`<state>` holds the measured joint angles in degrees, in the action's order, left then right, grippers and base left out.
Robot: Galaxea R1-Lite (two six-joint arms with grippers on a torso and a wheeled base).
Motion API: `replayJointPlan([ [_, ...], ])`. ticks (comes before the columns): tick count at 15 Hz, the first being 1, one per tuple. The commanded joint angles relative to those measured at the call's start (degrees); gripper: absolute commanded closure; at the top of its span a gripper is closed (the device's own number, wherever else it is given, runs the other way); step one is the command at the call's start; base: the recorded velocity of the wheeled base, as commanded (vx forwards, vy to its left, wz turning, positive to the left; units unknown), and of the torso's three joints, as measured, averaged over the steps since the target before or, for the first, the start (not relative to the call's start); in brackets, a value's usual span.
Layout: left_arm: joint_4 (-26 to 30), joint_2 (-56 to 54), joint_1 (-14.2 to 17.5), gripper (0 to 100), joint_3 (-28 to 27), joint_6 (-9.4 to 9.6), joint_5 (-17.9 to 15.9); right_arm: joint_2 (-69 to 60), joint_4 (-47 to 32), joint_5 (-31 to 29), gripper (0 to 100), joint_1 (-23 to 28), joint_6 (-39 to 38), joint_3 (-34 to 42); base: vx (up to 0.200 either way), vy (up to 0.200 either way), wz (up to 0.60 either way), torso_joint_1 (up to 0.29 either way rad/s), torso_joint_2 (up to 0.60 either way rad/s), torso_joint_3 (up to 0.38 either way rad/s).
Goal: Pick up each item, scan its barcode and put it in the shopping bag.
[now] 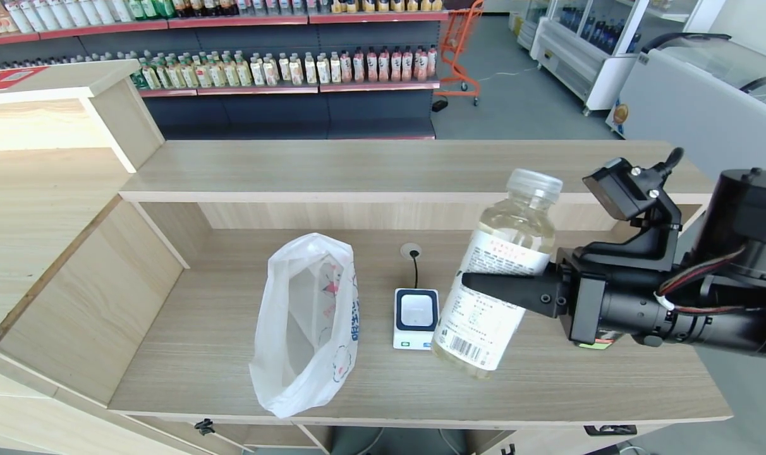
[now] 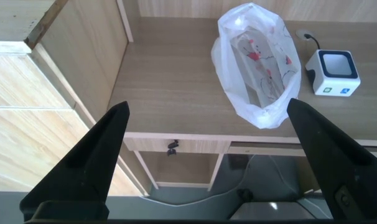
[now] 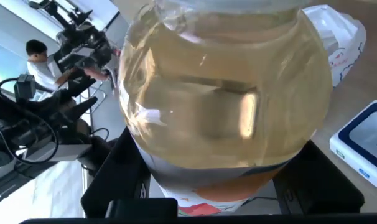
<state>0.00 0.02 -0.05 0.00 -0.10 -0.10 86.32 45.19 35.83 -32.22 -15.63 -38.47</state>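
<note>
Head view: right gripper (image 1: 478,285) is clamped across the middle of a clear plastic bottle of pale yellow liquid with a white label (image 1: 509,246), fingers closed on its sides; bottle is tilted, cap away from the robot, base low over the light wooden counter (image 1: 579,379), just beside the small white box scanner with a dark window (image 1: 416,316); barcode (image 1: 466,346) sits low on the label and faces up toward the head camera, not the scanner window; thin white plastic shopping bag (image 1: 310,328) lies mouth open on the scanner's other side, robot's left. Left wrist view: left gripper (image 2: 208,106) hangs off the counter's near edge, fingers spread wide, holding nothing; bag and scanner lie ahead of it. Right wrist view: bottle's upper body sits between the fingers, scanner and bag beyond. My read: scan step in hand, bagging not done for this bottle. Next move likely needs a wrist roll to turn the barcode onto the window, then a carry across to the bag mouth
</note>
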Motion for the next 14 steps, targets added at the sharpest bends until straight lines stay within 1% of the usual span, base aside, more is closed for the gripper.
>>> replayJointPlan([
  [1,0.0,0.1,0.0,0,0.0,0.01,0.0,1.7,0.1,-0.4,100,-1.9,0.1,-0.4,0.000,0.000,0.00,0.000,0.00,0.000],
  [7,0.0,0.1,0.0,0,0.0,0.01,0.0,2.2,0.1,-1.3,100,-5.5,0.1,-2.0,0.000,0.000,0.00,0.000,0.00,0.000],
  [14,0.0,0.0,0.0,0,0.0,0.01,0.0,2.2,0.1,-1.3,100,-5.1,0.3,-1.6,0.000,0.000,0.00,0.000,0.00,0.000],
])
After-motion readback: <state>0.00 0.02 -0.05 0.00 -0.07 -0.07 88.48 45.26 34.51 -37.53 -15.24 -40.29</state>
